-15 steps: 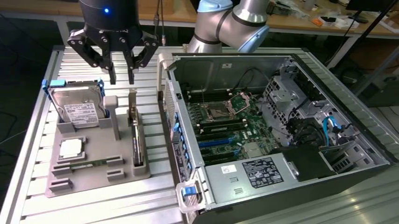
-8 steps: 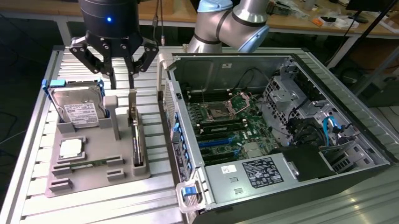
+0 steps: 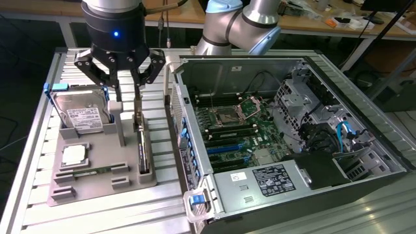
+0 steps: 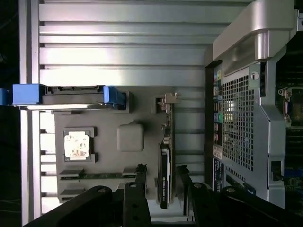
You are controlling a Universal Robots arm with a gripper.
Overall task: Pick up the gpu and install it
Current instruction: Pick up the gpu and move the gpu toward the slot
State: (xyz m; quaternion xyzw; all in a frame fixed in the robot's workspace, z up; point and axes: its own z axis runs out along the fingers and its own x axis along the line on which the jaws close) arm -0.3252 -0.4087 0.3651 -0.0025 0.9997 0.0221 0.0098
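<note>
Wrist view: fingers [image 4: 140, 176] part open, empty, poised either side of the gpu [image 4: 164, 177], which stands on edge in the grey tray [image 4: 109, 161] on the desk [image 4: 118, 52]. Approach-to-pick step; the grasp likely needs a descent square to the card's thin edge.

A ribbed aluminium table [image 3: 117, 214] of long silvery slats shines under bright light, with a wooden workbench [image 3: 39, 9] strewn with small clutter running behind it and a dark floor [image 3: 16, 97] beyond the table's edge on the exterior view's left.
</note>
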